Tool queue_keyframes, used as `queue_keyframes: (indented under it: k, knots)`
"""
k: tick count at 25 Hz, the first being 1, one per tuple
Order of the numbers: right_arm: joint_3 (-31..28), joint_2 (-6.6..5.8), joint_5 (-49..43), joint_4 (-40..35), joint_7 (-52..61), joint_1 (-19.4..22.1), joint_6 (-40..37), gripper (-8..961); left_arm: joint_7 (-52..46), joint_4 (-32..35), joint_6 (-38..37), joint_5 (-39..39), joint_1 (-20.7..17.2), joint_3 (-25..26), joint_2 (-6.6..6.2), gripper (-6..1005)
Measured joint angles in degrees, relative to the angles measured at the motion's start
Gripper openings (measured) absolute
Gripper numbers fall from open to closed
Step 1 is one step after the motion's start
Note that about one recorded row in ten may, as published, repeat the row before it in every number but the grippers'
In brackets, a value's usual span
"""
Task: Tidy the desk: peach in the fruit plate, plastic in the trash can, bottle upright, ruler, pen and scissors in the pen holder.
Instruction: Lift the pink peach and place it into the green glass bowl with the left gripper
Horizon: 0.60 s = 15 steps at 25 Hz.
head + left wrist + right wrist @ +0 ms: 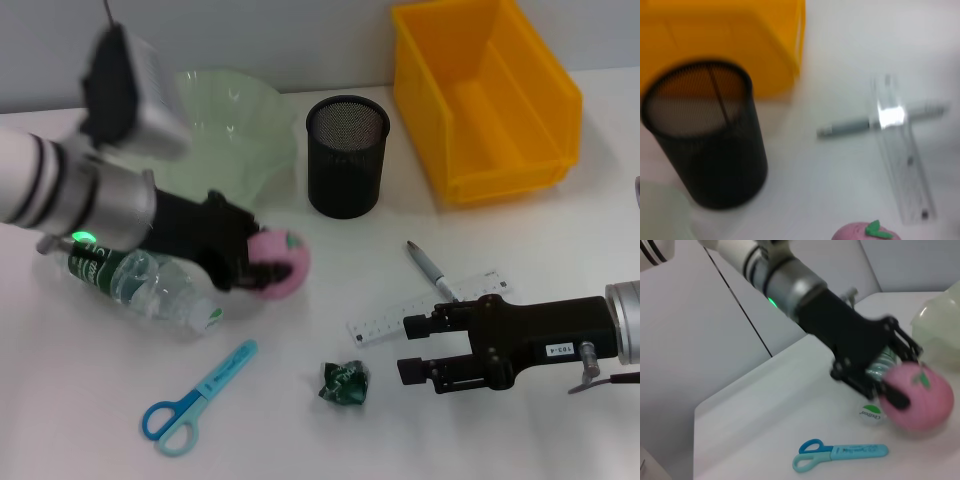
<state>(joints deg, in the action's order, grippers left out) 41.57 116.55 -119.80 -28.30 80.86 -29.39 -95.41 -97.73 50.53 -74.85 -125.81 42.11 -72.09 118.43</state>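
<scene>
Clamped in the left gripper [262,268] above the lying bottle [140,283], the peach [280,262] should be lifted up and over to the fruit plate [245,135] behind before release, while the right gripper [425,348] is held spread near the ruler [425,307].

Setting: robot test bench staged as an office desk. White tabletop [90,400] against plain grey wall panels [700,340]; black mesh pen holder [346,157], yellow plastic bin [485,95], scissors [195,400], clear ruler [425,307].
</scene>
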Motion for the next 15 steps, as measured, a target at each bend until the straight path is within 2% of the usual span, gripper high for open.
queue_keyframes:
  k: [4,7,10,15]
  knots:
    - [-0.01,-0.08,0.0,0.06,0.0,0.03,0.0,709,2.2,2.05,-6.54,6.5,-1.33,8.78,-0.14,460]
    - [0.07,-0.08,0.0,0.08,0.0,0.04,0.03,708,3.2,1.71,-6.48,12.16,-2.2,14.87,-0.1,441]
    - [0.09,-0.07,0.0,0.09,0.01,0.04,0.03,708,3.29,-1.35,0.44,17.25,-2.66,17.36,0.01,414]
    - [0.09,0.06,0.0,0.09,0.08,0.04,-0.22,707,3.55,-9.83,20.52,24.88,-1.83,16.61,0.27,364]
